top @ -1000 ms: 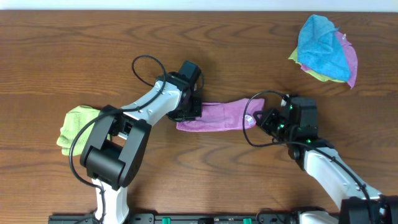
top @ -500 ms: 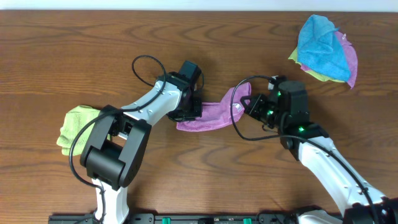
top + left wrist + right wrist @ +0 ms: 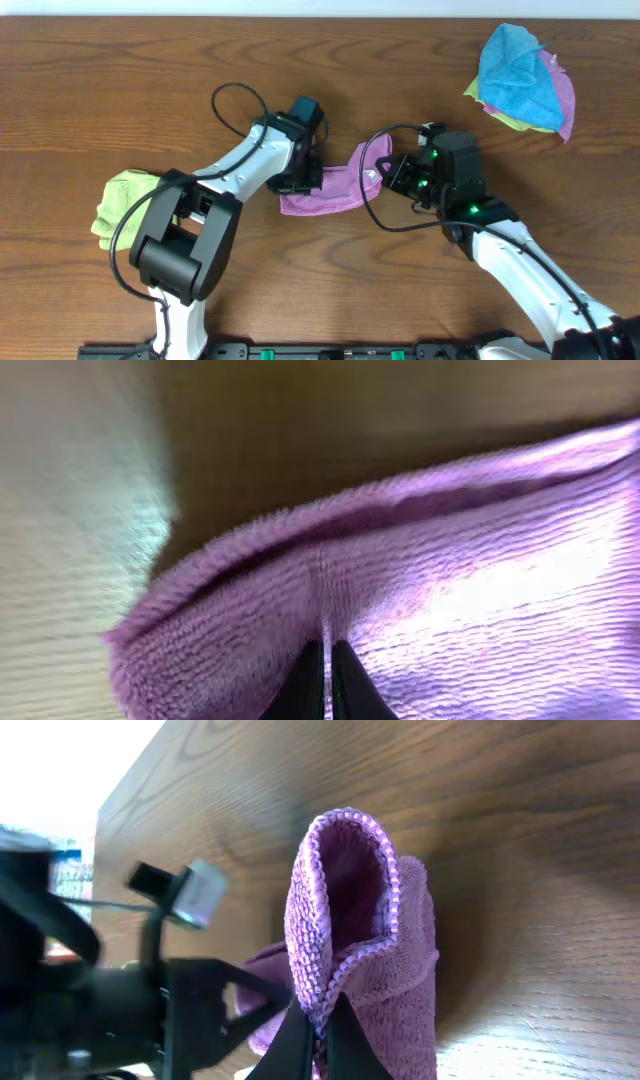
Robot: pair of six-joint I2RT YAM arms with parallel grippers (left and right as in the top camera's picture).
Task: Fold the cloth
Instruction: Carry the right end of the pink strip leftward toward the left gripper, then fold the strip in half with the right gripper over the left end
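A magenta-purple microfibre cloth (image 3: 335,195) lies bunched at the middle of the brown wooden table (image 3: 100,80), between the two arms. The left gripper (image 3: 327,670) pinches its left end, jaws closed tight on the pile. The right gripper (image 3: 320,1035) nips the stitched right edge, jaws narrow, holding it off the wood in a curled loop. One lime-green folded cloth (image 3: 122,200) sits at the table's left. At the far right corner, one bright blue cloth (image 3: 515,65) tops a heap of lime-green and pink pieces.
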